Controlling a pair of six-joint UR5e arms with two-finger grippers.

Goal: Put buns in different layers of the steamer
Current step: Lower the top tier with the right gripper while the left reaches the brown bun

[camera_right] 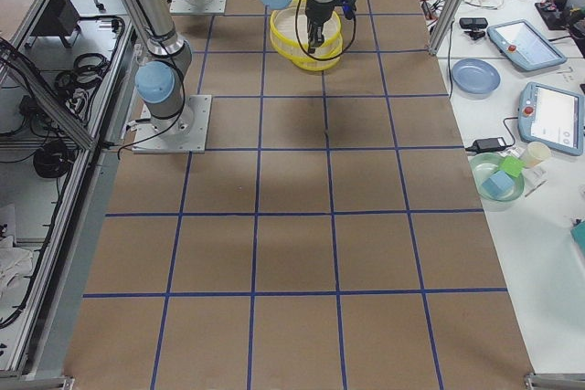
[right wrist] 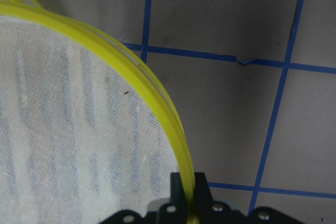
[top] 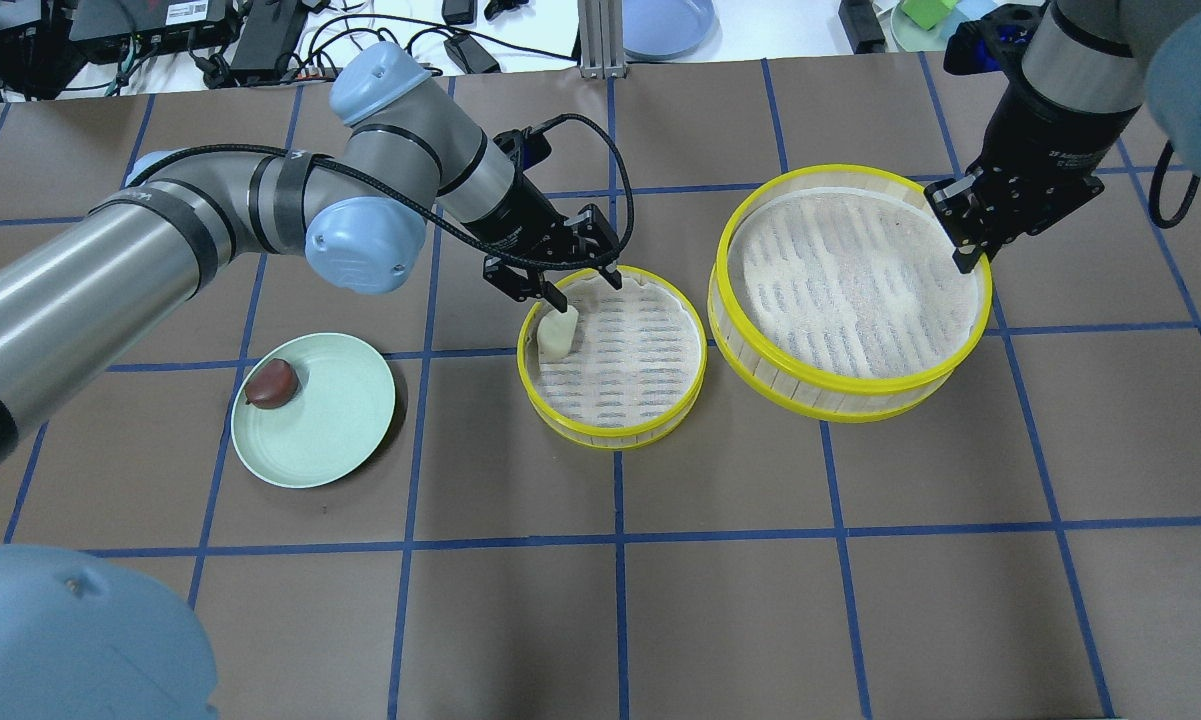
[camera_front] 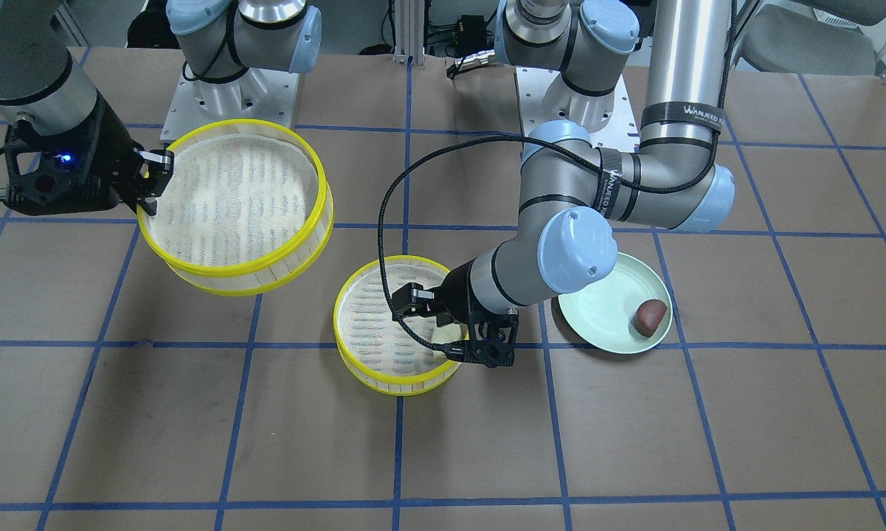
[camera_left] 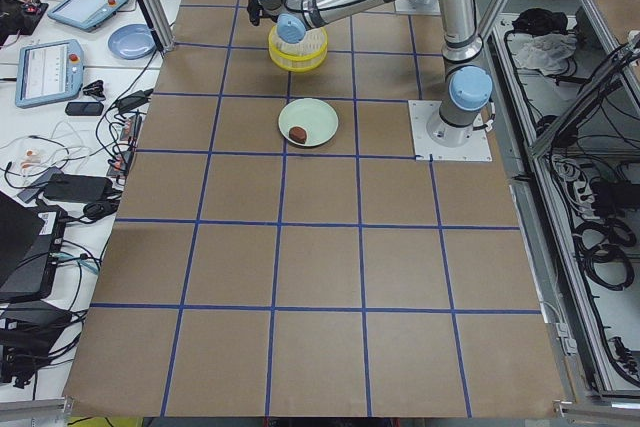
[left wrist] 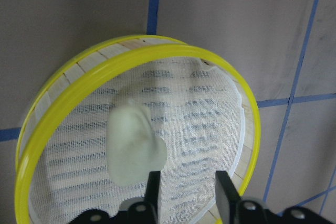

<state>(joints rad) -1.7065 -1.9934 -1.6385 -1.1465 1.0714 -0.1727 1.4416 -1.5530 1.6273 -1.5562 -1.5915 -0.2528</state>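
Observation:
A cream-yellow bun (top: 557, 331) lies in the smaller steamer tray (top: 610, 431) at its left side; it also shows in the left wrist view (left wrist: 134, 145). My left gripper (top: 586, 289) is open just above that tray, with the bun outside the jaws beside one finger (left wrist: 153, 182). My right gripper (top: 965, 252) is shut on the yellow rim of the second steamer tray (top: 722, 290), which looks raised and tilted; the pinch shows in the right wrist view (right wrist: 186, 187). The reddish-brown bun (top: 272, 383) lies on the pale green plate (top: 350, 425).
The plate (camera_front: 597, 313) sits on the robot's left side of the small tray (camera_front: 391, 377). The held tray (camera_front: 251, 263) hangs on the other side of it. The table is brown with blue grid tape. Tablets and cables lie beyond the far edge.

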